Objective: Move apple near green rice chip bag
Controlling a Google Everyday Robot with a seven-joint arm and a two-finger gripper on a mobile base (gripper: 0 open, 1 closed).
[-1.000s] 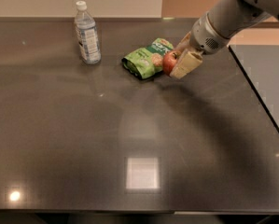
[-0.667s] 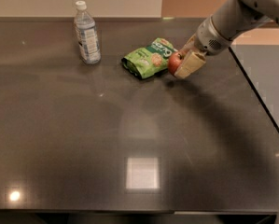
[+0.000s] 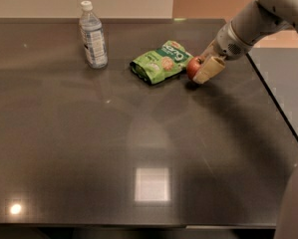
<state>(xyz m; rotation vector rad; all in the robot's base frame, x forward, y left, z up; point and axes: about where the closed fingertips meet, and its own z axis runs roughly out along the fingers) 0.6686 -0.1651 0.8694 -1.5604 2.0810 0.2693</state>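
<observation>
We see a wide dark desk point(image 3: 113, 138) with a glossy top that fills most of the view and mirrors a square ceiling light near its front edge. The robot arm point(image 3: 253, 24), pale grey, reaches in from the upper right and slants down toward the far right part of the desk.

The green rice chip bag point(image 3: 161, 62) lies flat and crinkled in the far middle of the desk. Its long axis runs from near-left to far-right, with the end bearing white lettering toward the far right. A clear water bottle point(image 3: 93, 35) with a white cap stands upright well to the left of the bag, apart from it.

The gripper point(image 3: 200, 69) sits low over the desk just to the right of the bag. Its fingers are narrowed around the apple, and a beige finger pad point(image 3: 211, 69) lies against the fruit's right side.

The apple point(image 3: 193, 67), red and round, is held just beside the bag's right end, with a small dark shadow beneath it. We cannot tell which way its stem points, nor whether it touches the desk or the bag.
</observation>
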